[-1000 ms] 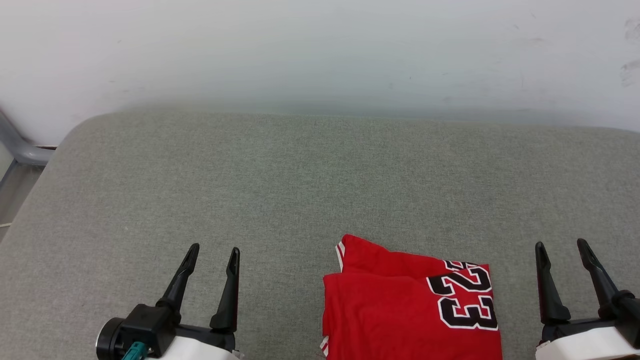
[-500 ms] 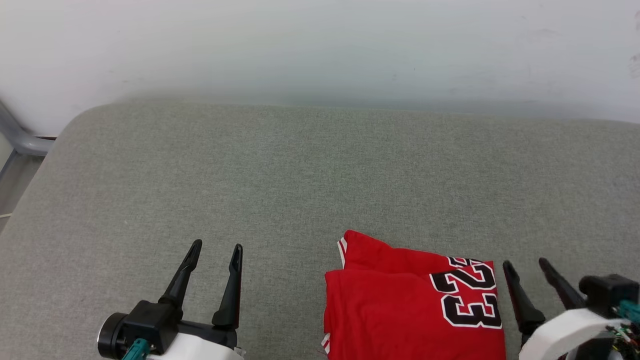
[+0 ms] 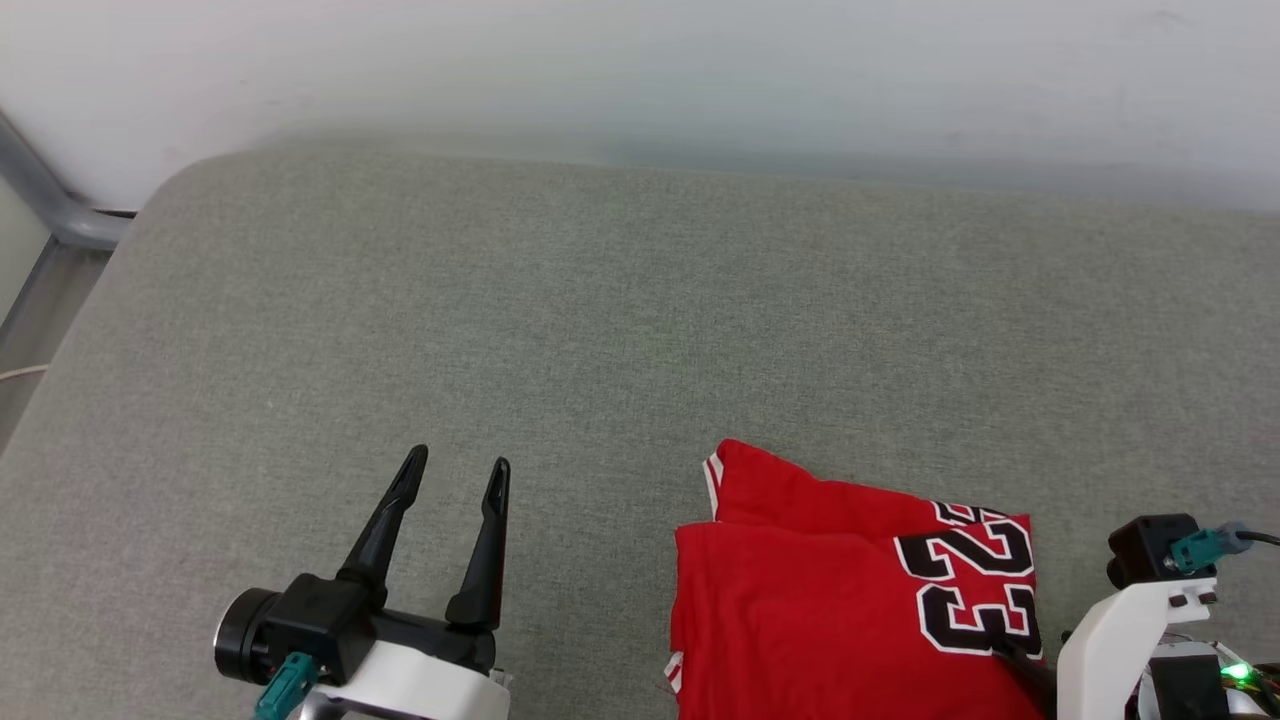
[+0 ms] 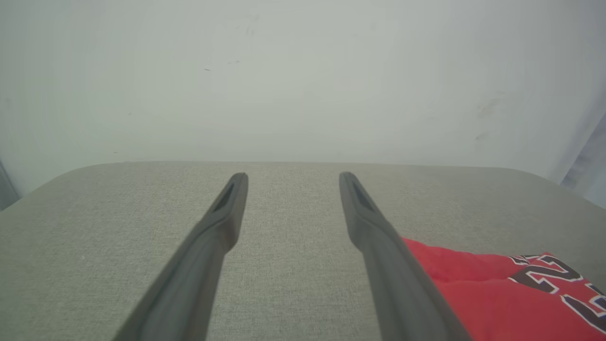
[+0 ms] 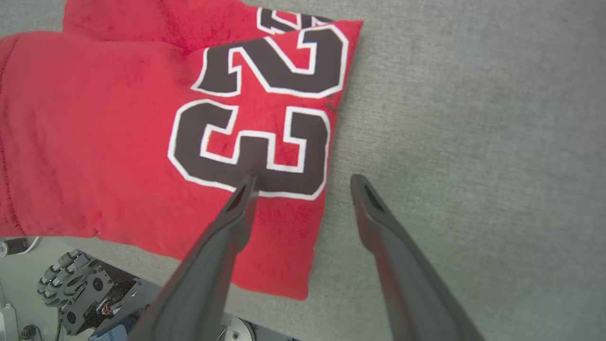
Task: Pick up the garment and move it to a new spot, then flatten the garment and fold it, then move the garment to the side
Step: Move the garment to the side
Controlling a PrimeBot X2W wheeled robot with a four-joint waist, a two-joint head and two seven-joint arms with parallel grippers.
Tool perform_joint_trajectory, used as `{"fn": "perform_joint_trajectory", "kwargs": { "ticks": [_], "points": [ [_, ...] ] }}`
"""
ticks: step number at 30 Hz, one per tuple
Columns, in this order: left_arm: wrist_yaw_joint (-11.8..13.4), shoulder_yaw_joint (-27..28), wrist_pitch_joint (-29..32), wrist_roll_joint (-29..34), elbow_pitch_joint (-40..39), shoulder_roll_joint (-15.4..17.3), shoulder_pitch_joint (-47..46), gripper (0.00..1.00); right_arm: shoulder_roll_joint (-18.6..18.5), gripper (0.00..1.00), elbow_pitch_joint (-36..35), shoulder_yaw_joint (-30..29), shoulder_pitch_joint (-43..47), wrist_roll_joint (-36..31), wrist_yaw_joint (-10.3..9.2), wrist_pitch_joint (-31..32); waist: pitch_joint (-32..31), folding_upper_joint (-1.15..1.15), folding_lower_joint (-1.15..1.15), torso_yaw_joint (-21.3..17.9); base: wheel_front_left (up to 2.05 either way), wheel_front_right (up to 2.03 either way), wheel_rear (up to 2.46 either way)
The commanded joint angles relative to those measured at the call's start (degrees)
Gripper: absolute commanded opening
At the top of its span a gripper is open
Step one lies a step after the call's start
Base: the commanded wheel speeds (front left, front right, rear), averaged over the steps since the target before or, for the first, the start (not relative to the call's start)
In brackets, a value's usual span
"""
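Note:
The garment [image 3: 800, 620], a red jersey with a black, white-outlined 23, lies folded on the grey cushion [image 3: 600, 300] near its front edge, right of centre. My left gripper [image 3: 458, 465] stands open to its left, well apart from it, with nothing between its fingers. In the left wrist view the garment [image 4: 497, 293] sits right of the left gripper [image 4: 289, 177]. My right gripper [image 5: 304, 182] points down, open, straddling the right edge of the garment [image 5: 94, 118]: one fingertip is over the 3, the other over bare cushion. Its white wrist [image 3: 1120, 640] shows at the lower right.
A pale wall [image 3: 640, 60] rises behind the cushion. A grey metal bar [image 3: 50, 200] runs at the far left, beyond the cushion's rounded corner. The robot's wheeled base [image 5: 71, 289] shows below the cushion's front edge. Bare cushion lies left of and behind the garment.
My right arm has swung in from the right and tipped its fingers down over the garment's right edge. The head camera has shifted a little. The left gripper has held still.

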Motion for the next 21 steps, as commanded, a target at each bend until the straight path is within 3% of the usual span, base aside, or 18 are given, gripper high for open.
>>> {"fn": "perform_joint_trajectory", "kwargs": {
  "ticks": [1,6,13,14,16,21],
  "points": [
    [-0.08,-0.11,-0.12,-0.28,-0.07,-0.05,-0.84,1.00,0.77,1.00,-0.15,-0.14,-0.43,-0.50,-0.05,1.00,1.10,0.00,0.00,0.97,0.00,0.00,0.00],
    [-0.08,-0.69,-0.12,-0.25,0.09,0.09,-2.10,1.00,2.09,1.00,1.23,-0.67,-1.77,-2.27,-0.05,3.38,3.38,0.00,0.00,2.51,0.00,0.00,0.00],
    [-0.08,-1.28,-0.12,-0.13,0.47,0.26,-3.50,1.00,2.61,1.00,6.78,1.46,-2.99,-3.49,-0.04,1.84,5.34,0.00,0.00,3.71,0.00,0.00,0.00],
    [-0.08,-1.37,-0.12,-0.04,0.52,0.28,-3.66,1.00,2.64,0.78,7.88,2.11,-3.00,-3.33,-0.04,1.67,5.46,0.00,0.00,3.78,0.00,0.00,0.00],
    [-0.08,-1.66,-0.12,0.14,0.50,0.28,-3.97,1.00,2.25,0.00,9.79,3.51,-3.05,-3.23,-0.02,0.67,5.60,0.00,0.00,3.87,0.00,0.00,0.00],
    [-0.08,-2.65,-0.12,0.12,0.37,0.52,-4.03,1.00,-0.92,0.00,11.62,5.85,-5.32,-4.30,-0.08,-3.34,5.31,0.00,0.00,3.03,0.00,0.00,0.00]
  ]
}}
